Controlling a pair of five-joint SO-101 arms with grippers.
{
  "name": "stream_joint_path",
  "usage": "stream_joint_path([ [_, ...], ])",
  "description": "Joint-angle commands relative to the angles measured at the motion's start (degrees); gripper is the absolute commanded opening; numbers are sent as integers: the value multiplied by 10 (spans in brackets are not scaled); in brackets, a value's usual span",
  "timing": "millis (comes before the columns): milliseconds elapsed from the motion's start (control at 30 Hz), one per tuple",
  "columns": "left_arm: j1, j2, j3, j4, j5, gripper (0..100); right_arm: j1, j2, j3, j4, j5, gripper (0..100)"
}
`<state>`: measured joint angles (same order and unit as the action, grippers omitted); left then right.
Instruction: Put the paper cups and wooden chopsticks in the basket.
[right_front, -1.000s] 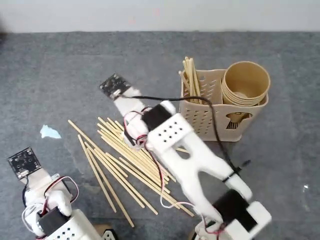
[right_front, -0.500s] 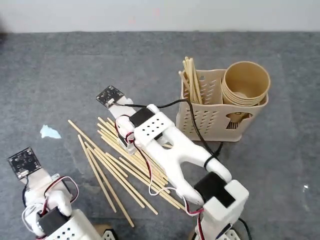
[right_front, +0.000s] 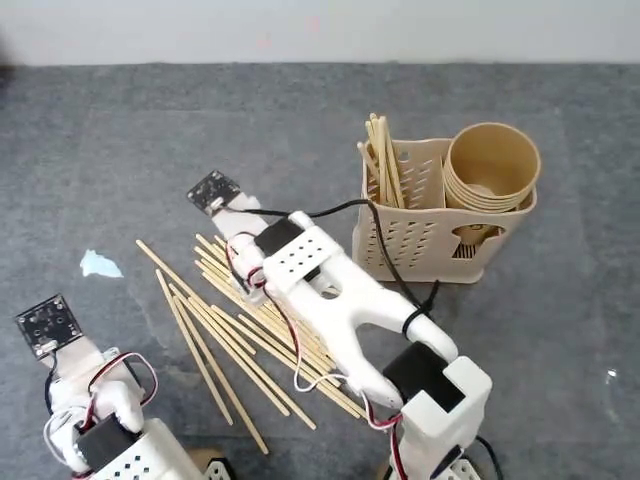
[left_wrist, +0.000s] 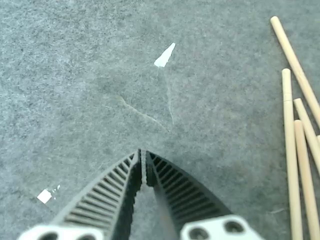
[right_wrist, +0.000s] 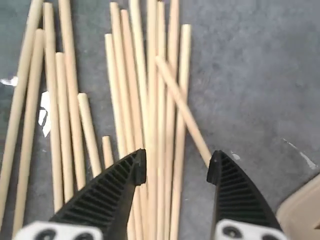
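Observation:
Several loose wooden chopsticks (right_front: 225, 335) lie fanned on the grey mat, left of the basket (right_front: 420, 240). The basket holds stacked paper cups (right_front: 490, 165) in one compartment and several upright chopsticks (right_front: 383, 160) in the other. My right gripper (right_wrist: 176, 162) is open just above the pile, its fingers straddling a few chopsticks (right_wrist: 160, 100); one slanted stick (right_wrist: 182, 110) crosses them. In the high view that arm (right_front: 300, 265) stretches over the pile. My left gripper (left_wrist: 141, 152) is shut on nothing over bare mat at the near left, with chopstick ends (left_wrist: 295, 130) beside it.
A small pale paper scrap (right_front: 100, 264) lies on the mat left of the pile, and a paper scrap (left_wrist: 165, 55) also lies ahead of the left gripper. The left arm's base (right_front: 85, 410) sits at the near left corner. A corner of the basket (right_wrist: 300, 215) lies beside the right gripper.
The right arm has come down lower over the loose chopsticks. The left arm has not moved.

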<state>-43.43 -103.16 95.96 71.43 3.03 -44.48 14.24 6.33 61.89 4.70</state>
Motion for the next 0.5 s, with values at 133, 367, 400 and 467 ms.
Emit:
stream_joint_path([
  [133, 3, -6, -2, -11, -6, 13, -7, 70, -42, -28, -1, 214],
  [367, 3, -6, -2, -11, -6, 13, -7, 131, -97, 9, -1, 177],
  [400, 3, -6, -2, -11, -6, 13, -5, 134, -99, 10, 1, 147],
  [467, 3, -6, -2, -11, -6, 13, 0, 136, -101, 9, 22, 77],
])
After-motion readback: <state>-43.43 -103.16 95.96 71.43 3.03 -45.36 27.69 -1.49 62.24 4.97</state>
